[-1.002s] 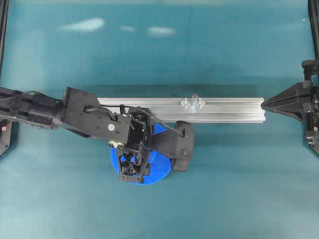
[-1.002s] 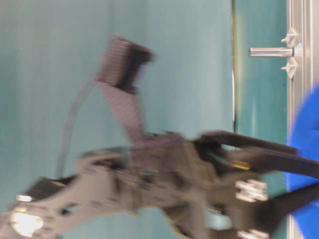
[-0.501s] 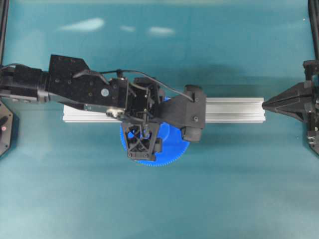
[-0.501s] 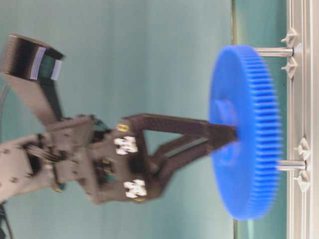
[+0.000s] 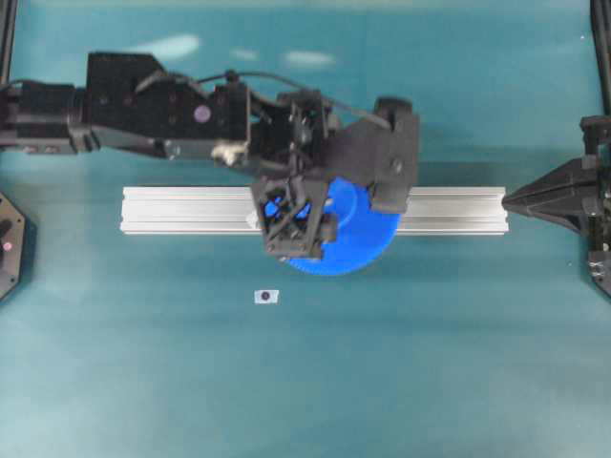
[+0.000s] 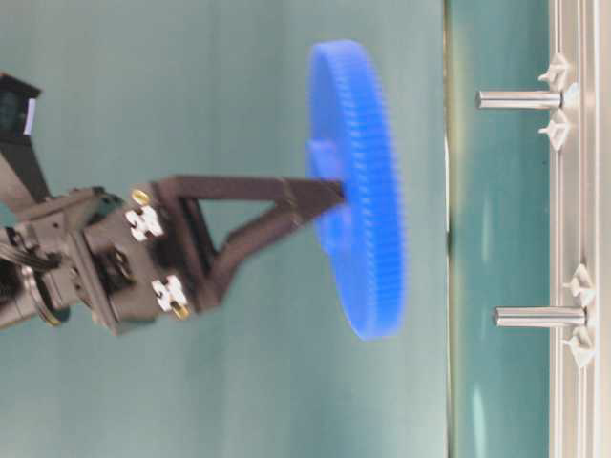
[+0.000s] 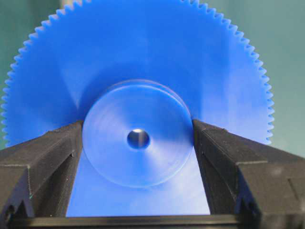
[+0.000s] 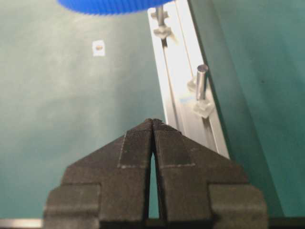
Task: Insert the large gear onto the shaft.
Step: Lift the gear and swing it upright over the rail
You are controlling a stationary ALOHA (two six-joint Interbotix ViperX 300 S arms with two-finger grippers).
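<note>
So the left gripper is clamped on the gear's hub, holding it flat above the rail, well clear of the shaft, bore not lined up yet, while the right gripper sits pinched shut, empty.

Large blue gear level, held by hub above rail; shaft upright on rail, bare.
</note>
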